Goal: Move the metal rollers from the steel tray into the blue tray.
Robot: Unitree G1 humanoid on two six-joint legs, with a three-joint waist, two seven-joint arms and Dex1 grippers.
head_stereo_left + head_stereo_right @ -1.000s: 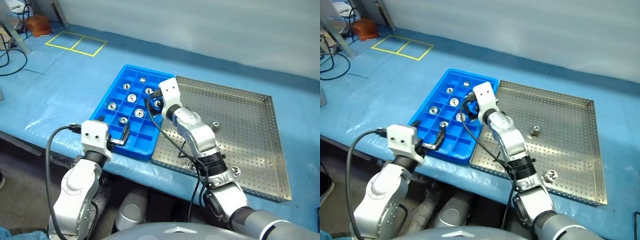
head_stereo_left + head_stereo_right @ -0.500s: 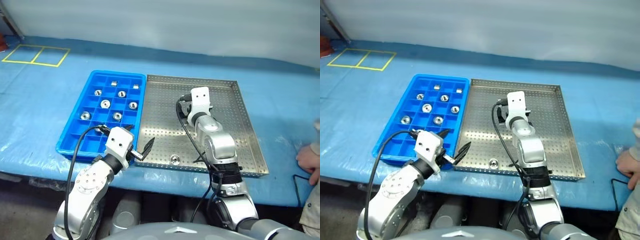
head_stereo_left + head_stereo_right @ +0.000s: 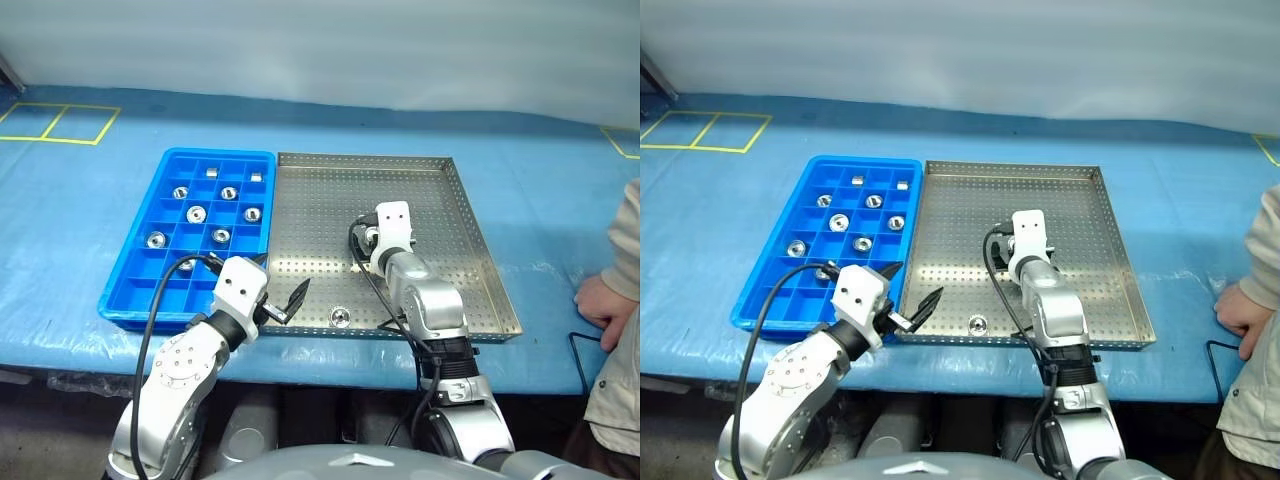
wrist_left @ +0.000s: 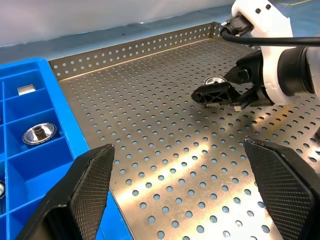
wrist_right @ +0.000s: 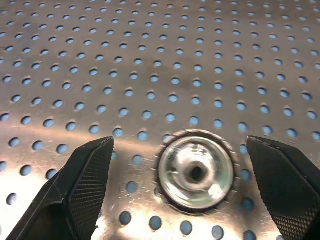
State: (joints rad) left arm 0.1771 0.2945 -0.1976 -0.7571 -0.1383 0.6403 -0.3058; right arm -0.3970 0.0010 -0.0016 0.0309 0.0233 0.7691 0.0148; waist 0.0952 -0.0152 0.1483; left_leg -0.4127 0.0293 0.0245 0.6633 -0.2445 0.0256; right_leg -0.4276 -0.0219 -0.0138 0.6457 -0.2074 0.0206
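We are tracking two metal rollers on the steel tray (image 3: 450, 220): one roller (image 5: 196, 172) is standing on end, bore facing up, on the perforated floor directly between the fingers of the right tool (image 5: 192, 200), and a second roller (image 3: 341, 317) is lying near the tray's front rim, between the two arms. The right tool is standing wide and empty, its two black fingers straddling the first roller with a clear gap on each side, so we are judging the coming move as a straight descent and closure rather than any sideways correction. Because this roller is upright, it offers a round profile to the fingers, and we expect the roll angle of the wrist to matter little. The left tool (image 3: 282, 290) is also standing wide and holding nothing, hovering over the front edge where the steel tray is meeting the blue tray (image 3: 135, 275); it is the nearer arm to the second roller, while the right arm is plainly the nearer one to the first. In the blue tray, which is touching the steel tray's left rim on the counter (image 3: 90, 190), we are counting about eight rollers already seated, one per compartment. A person's hand (image 3: 600, 298) is resting on the counter at the far right, well apart from both trays.
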